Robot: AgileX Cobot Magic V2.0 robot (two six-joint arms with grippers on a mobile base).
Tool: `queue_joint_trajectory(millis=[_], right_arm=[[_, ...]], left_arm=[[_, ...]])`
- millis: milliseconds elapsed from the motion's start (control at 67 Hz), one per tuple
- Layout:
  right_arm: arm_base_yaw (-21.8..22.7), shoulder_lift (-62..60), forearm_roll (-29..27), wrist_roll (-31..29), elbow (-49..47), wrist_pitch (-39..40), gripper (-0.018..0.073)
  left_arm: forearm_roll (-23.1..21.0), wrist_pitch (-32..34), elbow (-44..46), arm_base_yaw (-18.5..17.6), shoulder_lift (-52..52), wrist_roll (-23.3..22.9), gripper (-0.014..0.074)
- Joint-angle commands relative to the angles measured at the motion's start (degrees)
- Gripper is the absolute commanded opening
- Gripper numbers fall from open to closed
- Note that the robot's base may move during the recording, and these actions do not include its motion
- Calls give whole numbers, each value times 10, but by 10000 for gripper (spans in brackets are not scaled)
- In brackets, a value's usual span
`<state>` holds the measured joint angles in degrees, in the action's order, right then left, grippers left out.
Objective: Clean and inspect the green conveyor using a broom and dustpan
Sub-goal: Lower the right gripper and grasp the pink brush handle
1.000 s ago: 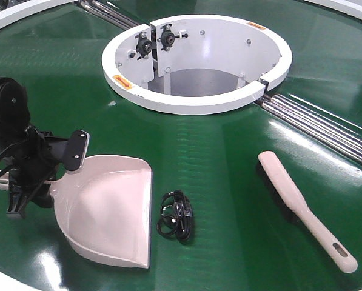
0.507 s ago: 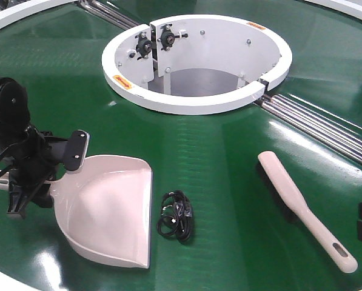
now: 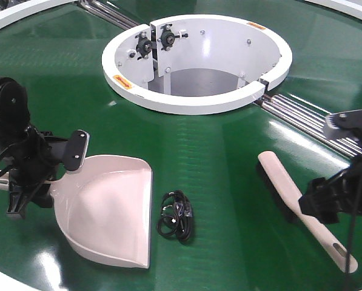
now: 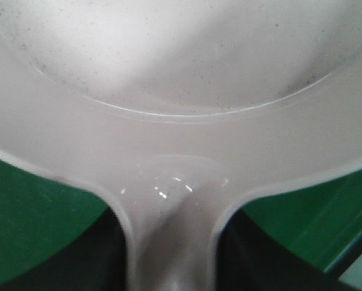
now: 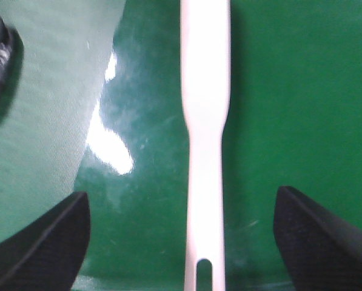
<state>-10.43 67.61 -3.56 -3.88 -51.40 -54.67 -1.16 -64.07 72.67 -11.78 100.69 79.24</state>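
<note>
My right gripper (image 5: 182, 209) hangs spread over the broom (image 3: 276, 171), one finger on either side of the handle and clear of it. The broom lies near the green conveyor's (image 3: 229, 151) front-right rim. My left gripper (image 3: 34, 173) pinches the dustpan (image 3: 114, 212) handle near the front-left rim.

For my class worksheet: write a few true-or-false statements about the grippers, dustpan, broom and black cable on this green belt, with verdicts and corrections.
1. The right gripper is shut on the broom. False: its fingers stand wide apart, either side of the broom's handle.
2. The left gripper grips the dustpan by its handle. True.
3. The black cable lies inside the dustpan. False: it lies on the green conveyor, between dustpan and broom.
4. Steel rollers run in a seam beside the white-walled opening. True.
</note>
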Motion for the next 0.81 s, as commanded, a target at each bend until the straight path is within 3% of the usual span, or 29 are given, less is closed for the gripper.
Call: queue_joint_trajectory(millis=[0,448,791], right_arm=[[-1,34,3,4,-34,-9,573],[-1,194,42,8,-99,-19,561],[-1,276,48,3,-149,-69,560]], left_arm=[[-10,-8,10,-5,-22,0,-6],[-10,-8,10,-5,-22,0,-6],[-10,-8,10,-5,-22,0,-6]])
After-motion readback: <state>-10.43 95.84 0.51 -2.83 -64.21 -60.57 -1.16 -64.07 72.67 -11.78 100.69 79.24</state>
